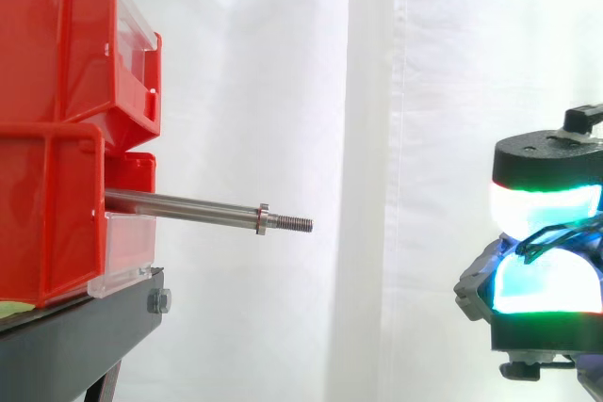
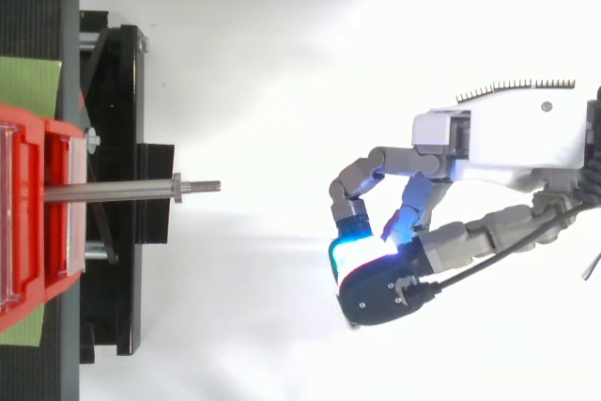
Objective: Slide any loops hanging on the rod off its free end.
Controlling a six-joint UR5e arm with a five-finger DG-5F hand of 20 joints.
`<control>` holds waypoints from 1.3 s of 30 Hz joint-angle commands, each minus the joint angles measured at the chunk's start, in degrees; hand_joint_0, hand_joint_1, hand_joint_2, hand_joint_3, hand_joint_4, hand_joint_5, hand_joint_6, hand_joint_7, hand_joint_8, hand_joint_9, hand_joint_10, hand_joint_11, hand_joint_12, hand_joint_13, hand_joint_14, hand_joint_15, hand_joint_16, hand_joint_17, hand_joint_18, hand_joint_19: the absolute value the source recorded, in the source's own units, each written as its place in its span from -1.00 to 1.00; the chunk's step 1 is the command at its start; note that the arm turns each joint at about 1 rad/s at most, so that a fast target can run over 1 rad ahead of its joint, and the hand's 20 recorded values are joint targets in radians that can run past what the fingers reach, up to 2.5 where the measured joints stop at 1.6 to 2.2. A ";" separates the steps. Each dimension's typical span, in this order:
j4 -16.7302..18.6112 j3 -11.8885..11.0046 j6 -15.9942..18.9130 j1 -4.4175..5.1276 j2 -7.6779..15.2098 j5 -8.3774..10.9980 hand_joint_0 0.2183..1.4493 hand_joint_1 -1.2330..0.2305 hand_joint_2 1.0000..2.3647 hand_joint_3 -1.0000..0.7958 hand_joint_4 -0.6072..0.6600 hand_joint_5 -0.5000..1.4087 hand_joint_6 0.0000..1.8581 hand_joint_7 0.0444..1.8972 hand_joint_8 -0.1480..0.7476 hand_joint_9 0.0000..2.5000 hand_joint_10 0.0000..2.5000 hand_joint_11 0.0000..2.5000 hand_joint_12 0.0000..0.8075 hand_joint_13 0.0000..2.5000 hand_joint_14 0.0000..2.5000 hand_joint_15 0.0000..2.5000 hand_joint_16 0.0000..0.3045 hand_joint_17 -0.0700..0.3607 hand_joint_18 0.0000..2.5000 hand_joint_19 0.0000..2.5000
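Note:
A steel rod (image 1: 188, 206) sticks out to the right from the lower red bin (image 1: 47, 223). It ends in a collar and a threaded tip (image 1: 294, 224), and nothing hangs on it. In the top view the rod (image 2: 122, 192) is bare too. My hand (image 2: 507, 138) is well to the right of the free end and clear of it. Its fingers are curled, with two glowing pads (image 1: 546, 200) pressed together. A thin dark cable loop (image 1: 539, 236) is pinched between them; it runs off to the right, away from the rod.
Two red bins are stacked on a black stand (image 1: 85, 327) at the left; the upper bin (image 1: 57, 44) overhangs the rod's root. A white curtain hangs behind. Open space lies between the rod tip and my hand.

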State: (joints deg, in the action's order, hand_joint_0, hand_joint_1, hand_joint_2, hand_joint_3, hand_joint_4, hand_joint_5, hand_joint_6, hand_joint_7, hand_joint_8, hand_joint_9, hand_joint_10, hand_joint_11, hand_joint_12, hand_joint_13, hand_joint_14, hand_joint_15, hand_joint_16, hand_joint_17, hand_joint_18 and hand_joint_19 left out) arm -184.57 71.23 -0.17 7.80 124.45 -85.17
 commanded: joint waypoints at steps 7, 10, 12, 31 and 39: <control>0.00 -0.04 0.00 0.02 0.00 0.00 -0.43 -0.02 -0.97 -0.13 0.34 -0.58 -0.09 0.44 0.04 -0.03 -0.98 -0.57 -0.05 -0.16 -0.98 -0.56 -0.56 0.03 -0.29 -0.39; 0.00 0.05 0.00 0.02 -0.09 0.00 -0.43 -0.02 -0.97 -0.14 0.34 -0.58 -0.09 0.43 0.05 -0.04 -0.98 -0.58 -0.05 -0.16 -0.98 -0.57 -0.56 0.03 -0.29 -0.39; 0.00 0.05 0.00 0.02 0.00 0.00 -0.42 -0.03 -0.97 -0.15 0.34 -0.58 -0.09 0.42 0.05 -0.04 -0.98 -0.57 -0.04 -0.16 -0.98 -0.57 -0.56 0.03 -0.29 -0.39; 0.00 0.05 0.00 0.11 0.00 0.00 -0.40 -0.36 -0.97 -0.16 0.37 -0.63 -0.09 0.37 0.04 -0.17 -0.98 -0.59 -0.05 -0.21 -0.98 -0.57 -0.55 0.04 -0.32 -0.43; -0.53 -0.04 0.09 0.02 -0.09 0.00 -0.37 -0.41 -0.98 -0.25 0.31 -0.65 -0.11 0.30 0.01 -0.21 -0.98 -0.58 -0.05 -0.23 -0.98 -0.57 -0.56 0.03 -0.33 -0.43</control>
State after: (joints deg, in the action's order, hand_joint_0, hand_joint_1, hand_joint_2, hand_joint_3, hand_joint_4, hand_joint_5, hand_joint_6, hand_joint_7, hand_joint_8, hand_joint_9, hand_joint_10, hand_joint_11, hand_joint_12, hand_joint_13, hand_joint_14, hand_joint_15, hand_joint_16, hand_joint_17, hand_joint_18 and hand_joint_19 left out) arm -184.82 71.23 -0.16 7.85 124.43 -85.17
